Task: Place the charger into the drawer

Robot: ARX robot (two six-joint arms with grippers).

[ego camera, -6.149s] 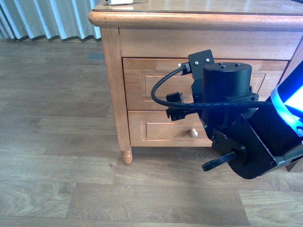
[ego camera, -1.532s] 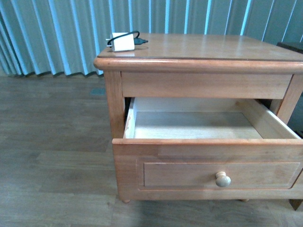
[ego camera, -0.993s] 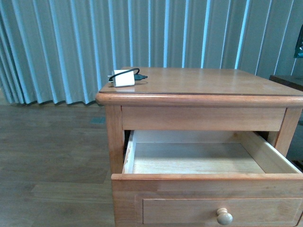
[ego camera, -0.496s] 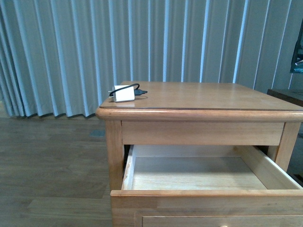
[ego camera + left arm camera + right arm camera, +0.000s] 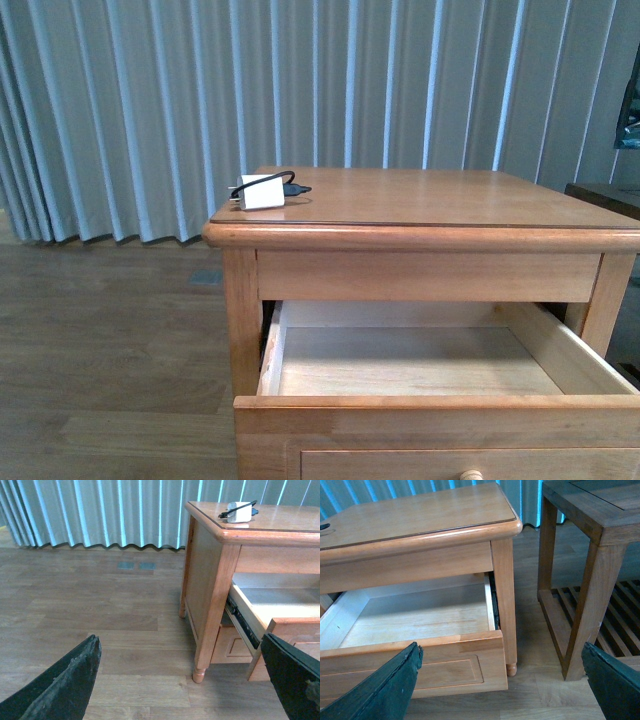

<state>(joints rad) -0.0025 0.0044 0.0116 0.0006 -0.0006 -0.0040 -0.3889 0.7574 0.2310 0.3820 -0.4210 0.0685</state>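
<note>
Fingers [image 5: 70, 680] of your left gripper [image 5: 178, 639] stand wide apart with nothing between them, and wooden plank floor [image 5: 100, 610] shows through the gap. Your right gripper [image 5: 500, 647] is spread just as wide and holds nothing either, its dark fingers [image 5: 390, 685] framing the open drawer.

The small white rectangular charger with its looped thin black cable [image 5: 240, 512] lies well ahead of your left gripper and clear of both its fingers. It rests on the top of the light-wood bedside cabinet [image 5: 430, 275], at the near corner on the left arm's side [image 5: 262, 192]. Nothing touches it.

The upper light-wood drawer with the pale interior [image 5: 445, 665] sits straight ahead of your right gripper. It stands open, and the recessed front panel is the part nearest the fingertips. From your left gripper you see it from the side, jutting out of the cabinet past the corner leg [image 5: 250, 615]. The front view shows its pale floor bare, under the cabinet top [image 5: 400, 415].

Beyond your right gripper, beside the cabinet, stands a darker wooden side table with a slatted lower shelf [image 5: 590, 525]. A pale blue-grey pleated curtain [image 5: 150, 110] hangs behind everything.
</note>
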